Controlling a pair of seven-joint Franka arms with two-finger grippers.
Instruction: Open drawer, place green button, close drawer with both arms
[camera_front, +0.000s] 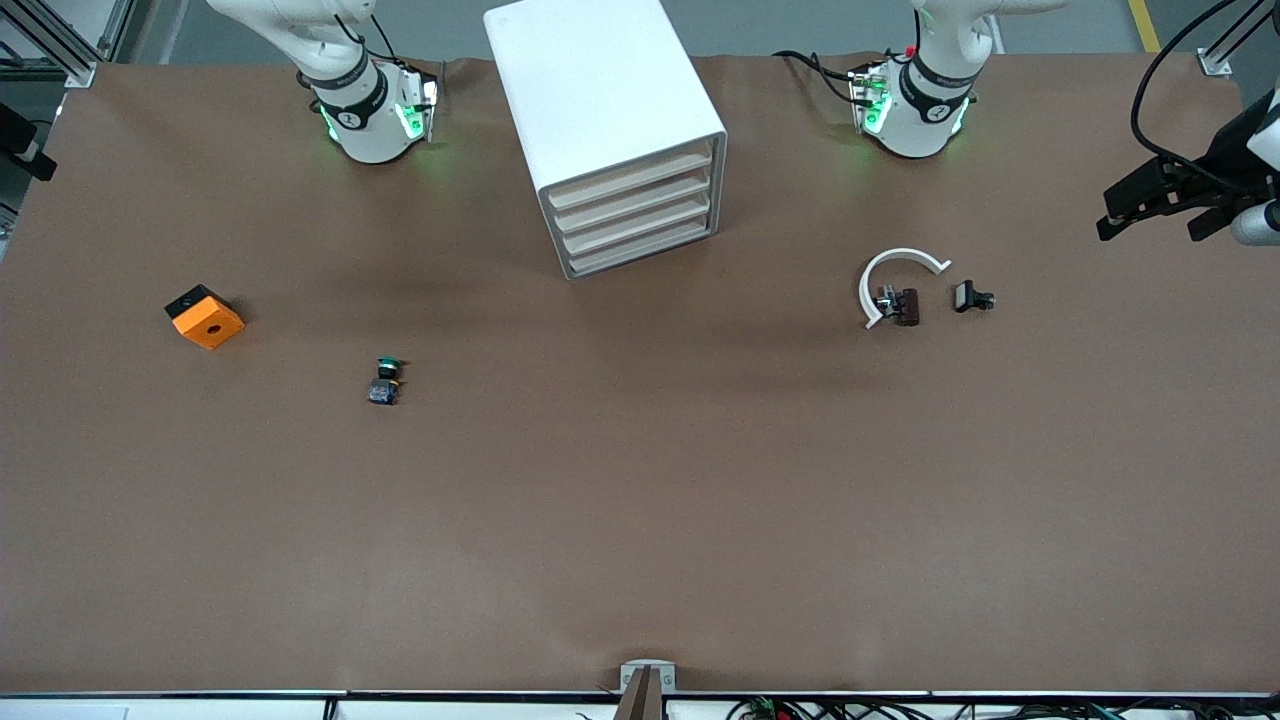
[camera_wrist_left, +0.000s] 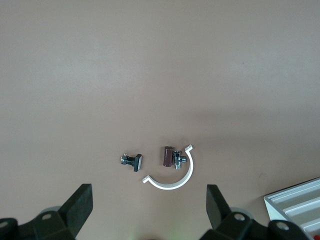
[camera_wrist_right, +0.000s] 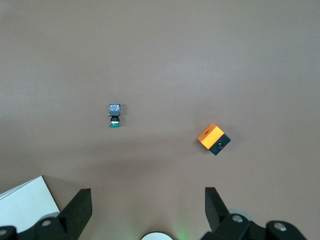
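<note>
At the right arm's end of the table (camera_front: 640, 560), an orange-and-black block (camera_front: 205, 317) lies near that edge, not part of this job. Next along, and nearer the front camera, the button (camera_front: 385, 381) lies on its side on the bare brown surface, green cap pointing toward the arms' edge and blue base toward the front edge. It is well apart from everything, so fingers can likely come down on either side of it freely.

The right gripper (camera_wrist_right: 148, 212) hangs high over that part of the table, fingers spread wide and holding nothing, with the button and block both below it, probably so the arm can drop straight onto the button.

In the middle, close to the arms' edge, stands the white cabinet (camera_front: 600, 90), turned at an angle so its four drawer fronts face the front edge and the left arm's end. Every drawer (camera_front: 633, 210) is shut; none is opened yet.

Toward the left arm's end lie a white arc (camera_front: 897, 275) with a small brown part (camera_front: 907, 307) touching it, and a black clip (camera_front: 971, 297) just beside. The left gripper (camera_wrist_left: 150, 212) hangs above these, fingers apart and empty, with the cabinet's corner in its view, not yet placed to pull a drawer.
</note>
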